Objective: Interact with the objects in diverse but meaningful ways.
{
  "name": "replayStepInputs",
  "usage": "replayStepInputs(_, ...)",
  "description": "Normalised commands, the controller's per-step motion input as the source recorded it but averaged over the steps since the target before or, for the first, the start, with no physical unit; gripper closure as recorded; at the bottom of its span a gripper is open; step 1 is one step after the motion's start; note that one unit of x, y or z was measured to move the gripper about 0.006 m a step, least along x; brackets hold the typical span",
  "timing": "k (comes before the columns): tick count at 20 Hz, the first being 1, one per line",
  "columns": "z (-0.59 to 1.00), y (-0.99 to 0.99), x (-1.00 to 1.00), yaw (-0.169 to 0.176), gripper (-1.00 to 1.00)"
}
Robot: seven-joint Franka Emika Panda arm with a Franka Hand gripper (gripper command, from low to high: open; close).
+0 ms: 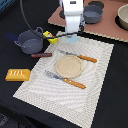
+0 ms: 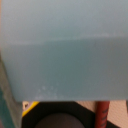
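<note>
Your gripper [image 1: 71, 34] hemmed: grey pot [image 1: 30, 42] and yellow packet [image 1: 49, 35] at exterior view's left, knife [image 1: 80, 57] and plate [image 1: 67, 66] nearer camera. Cloth [image 1: 102, 62] at right open.

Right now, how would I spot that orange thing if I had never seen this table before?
Start at the big white placemat with the round tan plate in its middle. Go past the mat's edge toward the exterior view's left, onto the dark table. The orange bread loaf lies there alone, a ridged block, unlike the grey pot farther back.
</note>
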Motion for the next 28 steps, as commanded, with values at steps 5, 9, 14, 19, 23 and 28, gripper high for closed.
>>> replayStepInputs(5, 0.14, -0.84, -0.39, 0.0, 1.0)
replayStepInputs(9, 0.11, -0.92, -0.27, 0.0, 1.0)
replayStepInputs(14, 0.2, -0.92, -0.13, -0.011, 1.0)
replayStepInputs(19, 0.13, -0.87, -0.16, -0.043, 1.0)
replayStepInputs(23, 0.1, -0.88, -0.11, -0.047, 1.0)
replayStepInputs(28, 0.12, -0.88, -0.11, -0.057, 1.0)
